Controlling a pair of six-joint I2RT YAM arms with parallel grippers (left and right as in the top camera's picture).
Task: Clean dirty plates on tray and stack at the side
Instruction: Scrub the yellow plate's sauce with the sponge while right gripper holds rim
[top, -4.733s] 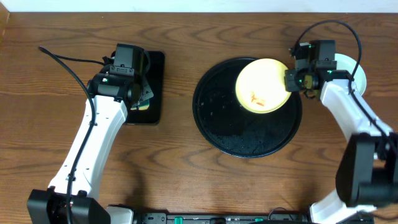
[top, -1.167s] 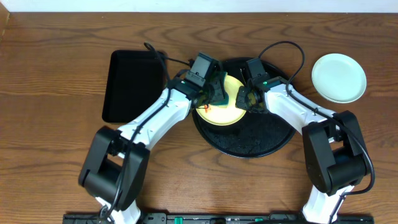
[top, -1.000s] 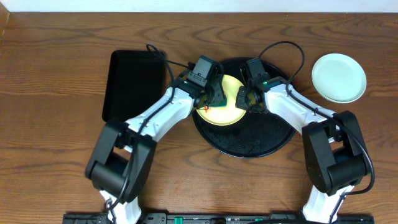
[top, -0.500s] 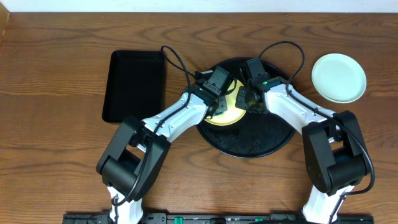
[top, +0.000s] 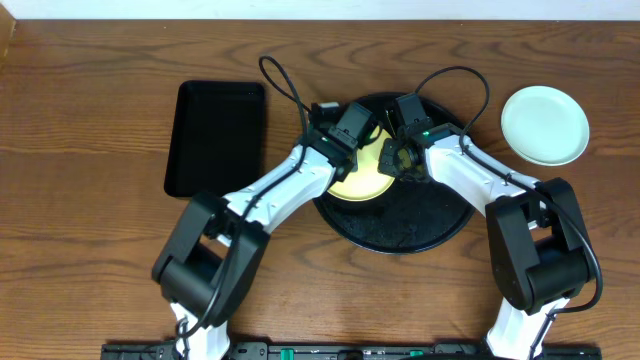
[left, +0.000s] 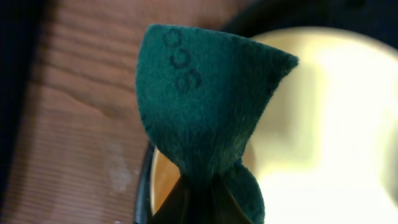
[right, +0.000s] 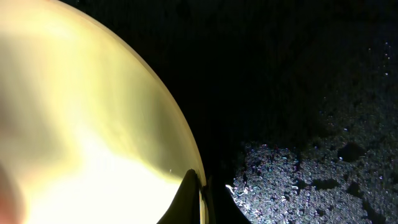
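One pale yellow plate (top: 357, 184) lies in the left part of the round black tray (top: 420, 215). My left gripper (top: 352, 150) hangs over it, shut on a folded dark green scouring pad (left: 205, 106) that is held above the plate (left: 329, 124) near its left rim. From the other side, my right gripper (top: 392, 160) is shut on the plate's right rim; its fingertips (right: 189, 199) pinch the edge of the plate (right: 81, 124). A red smear shows on the visible part. A pale mint plate (top: 545, 125) sits on the table at the right, off the tray.
A rectangular black tray (top: 215, 137) lies on the wood table to the left. The round tray's floor (right: 311, 162) is wet and speckled. Both arms cross over the tray's upper left, their cables looping above it.
My left gripper has swept the green pad rightward across the yellow plate; the red smear seen a second ago is still partly visible. My right gripper has kept hold of the rim.
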